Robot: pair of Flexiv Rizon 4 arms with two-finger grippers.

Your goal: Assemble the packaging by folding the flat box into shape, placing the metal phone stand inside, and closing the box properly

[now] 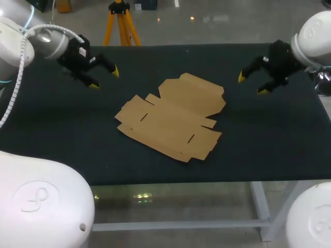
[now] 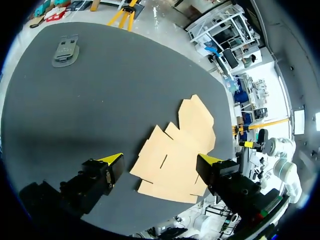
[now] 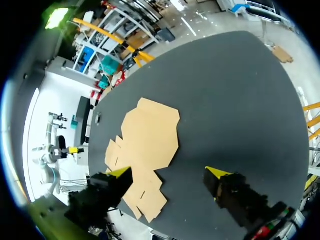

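Brown cardboard, the flat box [image 1: 170,124] lies unfolded, its flaps notched, between our left gripper [image 1: 104,78] and right gripper [image 1: 252,83]. Both are spread wide and hold nothing, with bare black table [image 1: 269,139] around each. Our left wrist view shows what the head view does not: a grey stand [image 2: 65,51] far ahead of that gripper, near the table's edge.

Item noted: table [image 1: 269,155]. A dark, matte covering [image 2: 125,90] is lying flat over the whole top, running from the far edge to the near edge and out to both side edges. Below the near edge, a pale grey metal leg [image 1: 260,204] is standing toward the near right corner. A rail [image 1: 176,225] of the same finish is running from that leg toward the left, parallel to the near edge
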